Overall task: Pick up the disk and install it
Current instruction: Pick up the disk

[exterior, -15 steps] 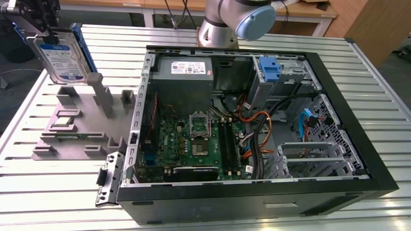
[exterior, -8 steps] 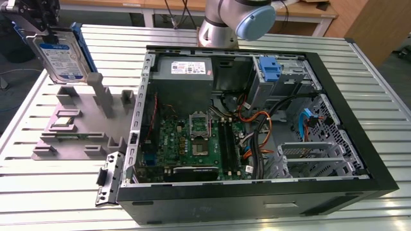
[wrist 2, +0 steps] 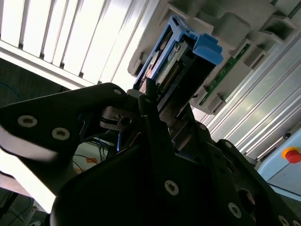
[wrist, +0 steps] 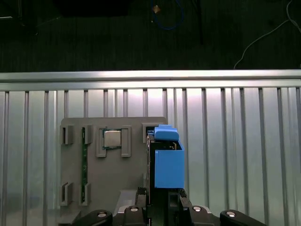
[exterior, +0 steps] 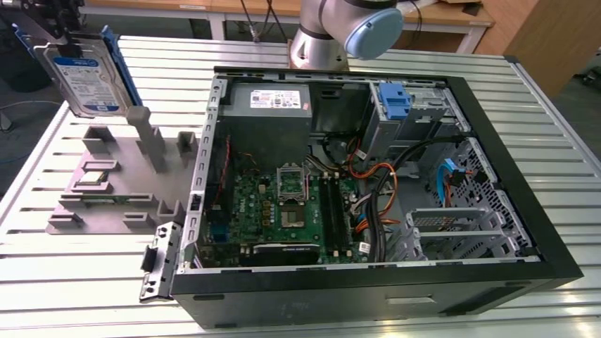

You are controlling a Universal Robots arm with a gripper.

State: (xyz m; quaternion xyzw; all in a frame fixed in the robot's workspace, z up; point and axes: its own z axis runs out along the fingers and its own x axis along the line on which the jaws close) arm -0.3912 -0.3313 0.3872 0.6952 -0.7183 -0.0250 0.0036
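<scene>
Right now the gripper (wrist: 161,197) has its jaws closed on the disk (exterior: 86,81), holding it on edge in the air at the exterior view's left, above the grey fixture (exterior: 112,197) and well apart from the case (exterior: 376,289).

The hold looks to be on one end only, so most of the disk hangs clear of the jaws. I judge a slip or a twist the main risk: any knock on the free end would lever it round in the grip. The nearest thing to knock is the tall post (exterior: 143,123), just beside the disk's lower corner. The blue rails are plastic and could catch there.

Towards the case, the upright side wall (exterior: 208,141) is the first edge in the way. Inside, loose cables (exterior: 374,176) lie across the middle and could snag a rail. A bare blue bracket (exterior: 395,100) sits in the far bay, so room there looks tight.

Open room is best straight up from the fixture, and over the slatted table (exterior: 75,282) beside it. The arm (exterior: 343,28) stands behind the case.
</scene>
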